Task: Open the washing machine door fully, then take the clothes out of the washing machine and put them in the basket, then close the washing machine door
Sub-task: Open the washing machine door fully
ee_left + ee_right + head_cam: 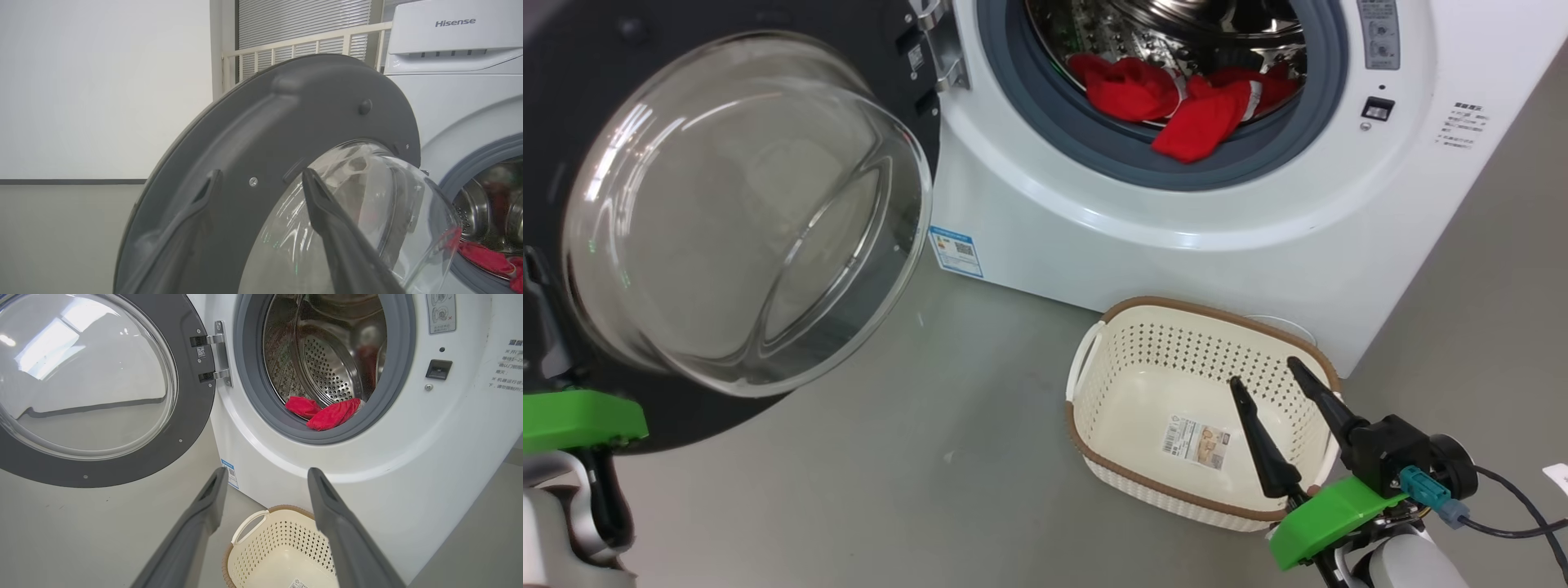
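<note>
The washing machine (1176, 237) stands with its door (743, 212) swung open to the left, the glass bowl facing me. Red clothes (1176, 102) lie at the front of the steel drum, one piece hanging over the grey rubber ring; the right wrist view shows the clothes (322, 412) too. The cream basket (1201, 314) sits on the floor before the machine with only its label inside. My right gripper (1264, 370) hovers open over the basket's right side. My left gripper (261, 175) is open, its fingers close to the door's inner face and glass.
Grey floor (947, 425) spreads between the door and the basket. A black cable (1511, 531) trails from my right wrist. A blue sticker (956, 249) marks the machine's lower front. Behind the door are a white wall (102, 81) and a cream railing (306, 41).
</note>
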